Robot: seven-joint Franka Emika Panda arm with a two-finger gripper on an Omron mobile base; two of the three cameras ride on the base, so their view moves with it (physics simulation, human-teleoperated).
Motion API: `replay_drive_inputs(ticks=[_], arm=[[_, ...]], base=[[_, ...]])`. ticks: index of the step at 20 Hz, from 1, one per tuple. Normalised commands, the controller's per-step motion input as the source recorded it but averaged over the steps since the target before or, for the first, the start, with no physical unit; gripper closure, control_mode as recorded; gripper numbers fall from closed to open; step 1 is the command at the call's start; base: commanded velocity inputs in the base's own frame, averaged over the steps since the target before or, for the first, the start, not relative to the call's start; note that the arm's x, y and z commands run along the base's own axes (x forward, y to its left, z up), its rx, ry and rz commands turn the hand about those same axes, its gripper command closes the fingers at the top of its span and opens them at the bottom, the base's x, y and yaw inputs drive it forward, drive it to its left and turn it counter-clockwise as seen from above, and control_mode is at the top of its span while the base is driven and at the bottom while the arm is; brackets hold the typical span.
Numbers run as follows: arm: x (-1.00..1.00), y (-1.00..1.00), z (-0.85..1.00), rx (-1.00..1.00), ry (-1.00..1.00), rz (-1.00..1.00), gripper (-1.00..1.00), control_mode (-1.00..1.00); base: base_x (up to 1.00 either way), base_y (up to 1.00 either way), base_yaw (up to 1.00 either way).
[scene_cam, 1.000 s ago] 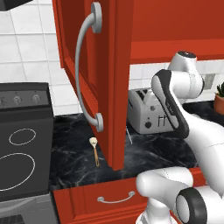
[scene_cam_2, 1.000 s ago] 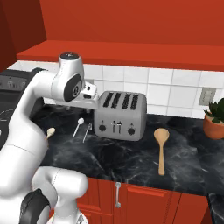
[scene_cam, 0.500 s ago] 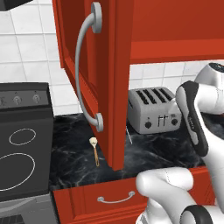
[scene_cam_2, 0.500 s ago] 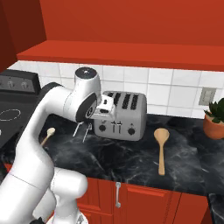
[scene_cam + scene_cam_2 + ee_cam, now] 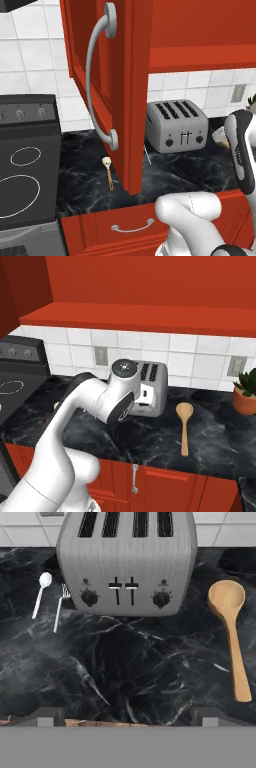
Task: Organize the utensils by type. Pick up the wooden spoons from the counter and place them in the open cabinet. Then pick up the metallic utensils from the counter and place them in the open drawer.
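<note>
My gripper (image 5: pixel 127 718) hangs open over the black marble counter (image 5: pixel 130 662), in front of the toaster, with nothing between its fingertips (image 5: pixel 47 716). A large wooden spoon (image 5: pixel 231 629) lies to the right of the toaster, bowl toward the wall; it also lies right of the arm (image 5: pixel 184 426). Left of the toaster lie a silvery metal spoon (image 5: pixel 40 592) and a metal fork (image 5: pixel 60 607). A smaller wooden spoon (image 5: pixel 107 171) rests on the counter below the cabinet's open door (image 5: pixel 127 85). The red drawer front (image 5: pixel 100 227) sits under the counter edge.
A silver four-slot toaster (image 5: pixel 127 559) stands against the tiled wall. A black stove (image 5: pixel 25 165) borders the counter's left end. A potted plant (image 5: pixel 245 393) sits at the far right. The cabinet door's long grey handle (image 5: pixel 95 75) juts out over the counter.
The arm has swung right and down from beside the cabinet to the front of the toaster. The jaws have stayed open and the utensils have not moved.
</note>
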Motion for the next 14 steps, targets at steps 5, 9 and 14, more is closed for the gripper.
replay_drive_inputs(ticks=[5,9,14], arm=[[0.00,-0.69,-0.21,0.00,0.00,0.00,-1.00,-1.00],[0.05,-0.59,-0.25,0.00,0.02,0.00,-1.00,-1.00],[0.16,-0.51,-0.30,0.00,0.17,0.00,-1.00,-1.00]], base=[[0.00,0.00,0.00],[0.00,0.00,0.00],[0.00,0.00,0.00]])
